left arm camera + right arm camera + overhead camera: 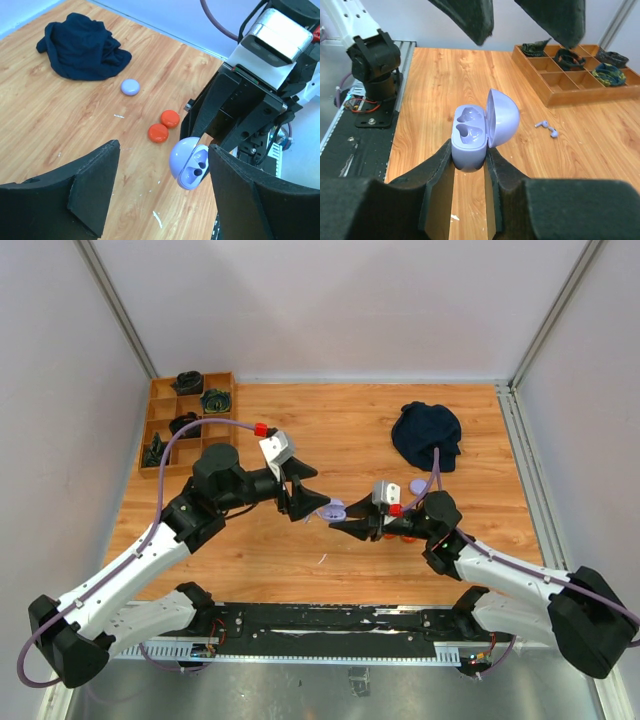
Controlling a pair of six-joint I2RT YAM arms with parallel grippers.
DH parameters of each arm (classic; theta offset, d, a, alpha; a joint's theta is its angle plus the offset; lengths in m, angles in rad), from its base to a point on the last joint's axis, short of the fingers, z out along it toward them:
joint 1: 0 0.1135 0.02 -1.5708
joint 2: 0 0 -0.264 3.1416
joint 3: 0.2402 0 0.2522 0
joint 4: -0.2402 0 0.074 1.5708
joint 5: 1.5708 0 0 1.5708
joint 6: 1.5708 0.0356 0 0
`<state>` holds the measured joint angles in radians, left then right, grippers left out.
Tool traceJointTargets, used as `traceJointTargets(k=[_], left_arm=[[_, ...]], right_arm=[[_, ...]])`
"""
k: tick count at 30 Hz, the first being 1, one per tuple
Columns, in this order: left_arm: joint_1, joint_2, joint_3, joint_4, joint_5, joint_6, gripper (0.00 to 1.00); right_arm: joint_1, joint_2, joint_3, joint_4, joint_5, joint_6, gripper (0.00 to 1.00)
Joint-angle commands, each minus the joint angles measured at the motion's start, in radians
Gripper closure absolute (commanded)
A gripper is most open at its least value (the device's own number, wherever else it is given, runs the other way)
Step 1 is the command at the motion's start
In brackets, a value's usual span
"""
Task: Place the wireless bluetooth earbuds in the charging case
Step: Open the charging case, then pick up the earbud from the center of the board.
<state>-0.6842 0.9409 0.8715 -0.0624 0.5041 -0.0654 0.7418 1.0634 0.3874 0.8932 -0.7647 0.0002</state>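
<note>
With right hand [470, 156] clamped on the open charging case [469, 134] and left hand [164, 167] apart, I'd pinch the light, slippery earbuds [547, 129] on the table by their stems.

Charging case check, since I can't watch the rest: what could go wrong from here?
The right tool pinches the charging case only at its base; pressing an earbud in may tip it. The open, empty left tool is close to the raised lid and might knock it shut. The earbuds lie loose on the table, small enough to fumble.
</note>
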Motion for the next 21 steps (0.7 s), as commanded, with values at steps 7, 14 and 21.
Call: traceJointTargets(k=[7,14,21], left_arm=[[-0.002,0.024,-0.038,-0.091,-0.294,-0.180,0.20],[-0.002,0.194,-0.058,-0.210,-0.488,-0.336,0.22],[-0.002,0.352,-0.049,-0.238,-0.557,-0.370,0.26]], right_arm=[[-0.042,-0.062,-0.112,-0.045,0.222,-0.093,0.93],[-0.042,-0.071,-0.195,0.019,0.329,-0.087,0.93],[-0.042,-0.052,-0.230,0.071,0.364,-0.079,0.93]])
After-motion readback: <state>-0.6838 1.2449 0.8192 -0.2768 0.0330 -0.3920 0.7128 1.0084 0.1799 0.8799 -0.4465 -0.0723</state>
